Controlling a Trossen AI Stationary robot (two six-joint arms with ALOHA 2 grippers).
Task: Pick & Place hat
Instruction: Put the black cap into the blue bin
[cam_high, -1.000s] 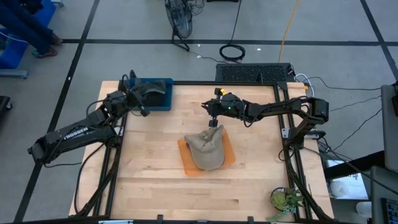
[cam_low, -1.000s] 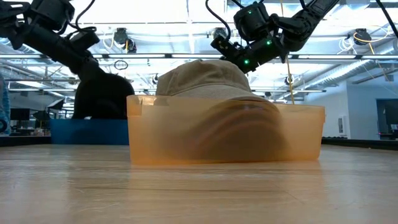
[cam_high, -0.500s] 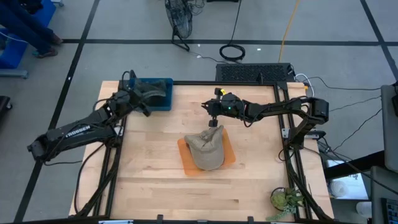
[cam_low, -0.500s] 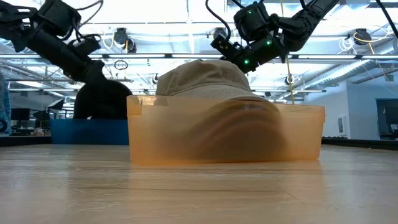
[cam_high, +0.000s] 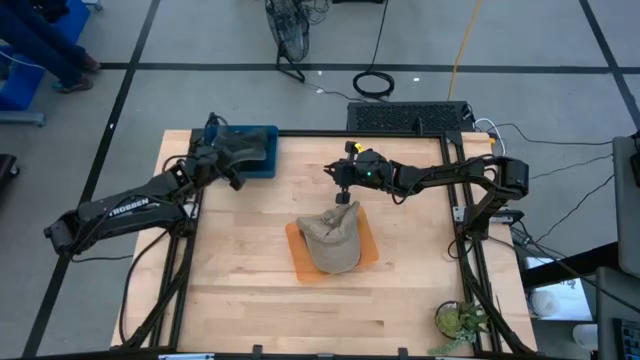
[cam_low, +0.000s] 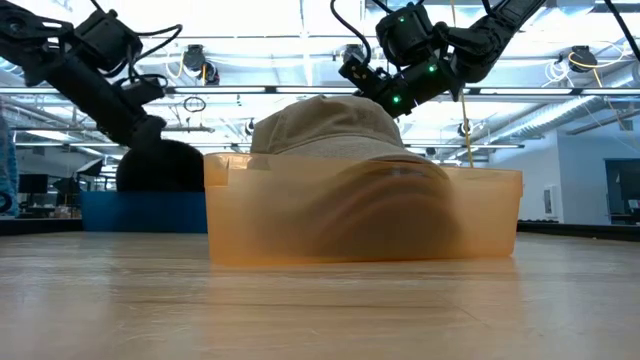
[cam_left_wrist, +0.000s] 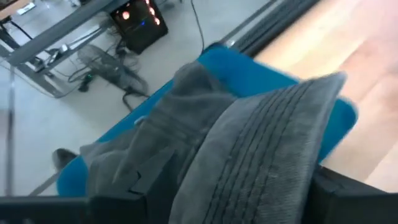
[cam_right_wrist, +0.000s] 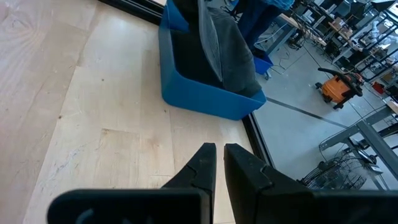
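A dark grey hat (cam_high: 247, 148) lies in the blue bin (cam_high: 270, 170) at the table's far left; its ribbed brim (cam_left_wrist: 261, 143) fills the left wrist view. My left gripper (cam_high: 226, 160) is open just over that hat, one finger (cam_left_wrist: 118, 199) on either side of the brim. A tan hat (cam_high: 330, 235) rests crown up in the orange bin (cam_high: 367, 250) at mid-table. My right gripper (cam_high: 343, 190) hangs shut above the tan hat's far end, apart from it. My left gripper stands with its open fingers on either side of the grey hat's brim (cam_left_wrist: 292, 168), coming from the table's left and slanting down. I cannot tell whether the fingers touch it. The hat lies in the blue bin.
A potted plant (cam_high: 460, 320) stands at the near right corner and a black computer case behind the far edge. Bare wood (cam_high: 250, 290) stretches across the near half. A person (cam_high: 45, 40) is on the floor at the far left.
My left gripper has opened and come down at the grey hat. The hat has sunk lower into the bin. My right gripper has kept still.
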